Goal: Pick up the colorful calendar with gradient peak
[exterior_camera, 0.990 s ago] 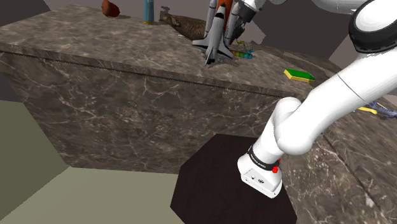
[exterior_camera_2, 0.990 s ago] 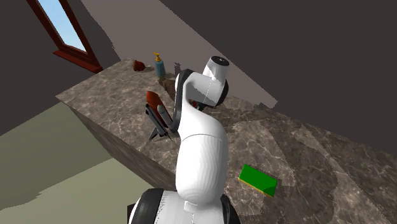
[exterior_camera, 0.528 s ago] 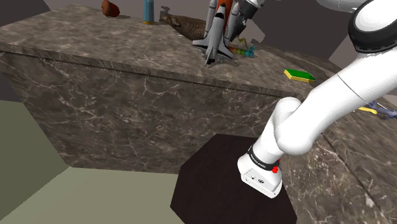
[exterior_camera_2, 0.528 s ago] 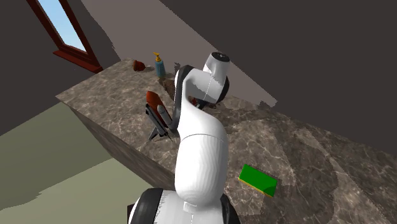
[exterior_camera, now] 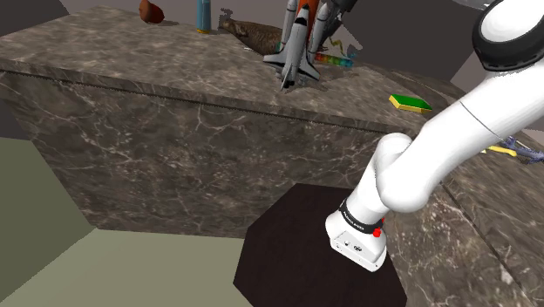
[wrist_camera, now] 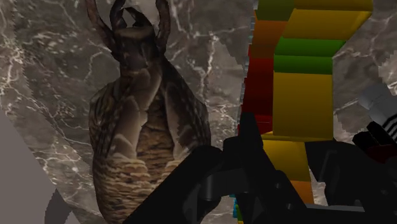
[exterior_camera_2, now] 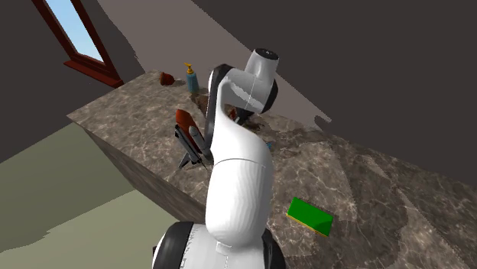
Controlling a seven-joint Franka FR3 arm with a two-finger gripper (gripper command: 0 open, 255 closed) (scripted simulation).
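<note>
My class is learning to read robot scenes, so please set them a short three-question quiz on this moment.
1. True or false: the gripper is shut on the calendar.
2. The block on the counter is: A green, B blue, C red.
3. Fill in: in the shoulder view, the ____ stands just left of the calendar.
Key: 1 true; 2 A; 3 shuttle.
</note>
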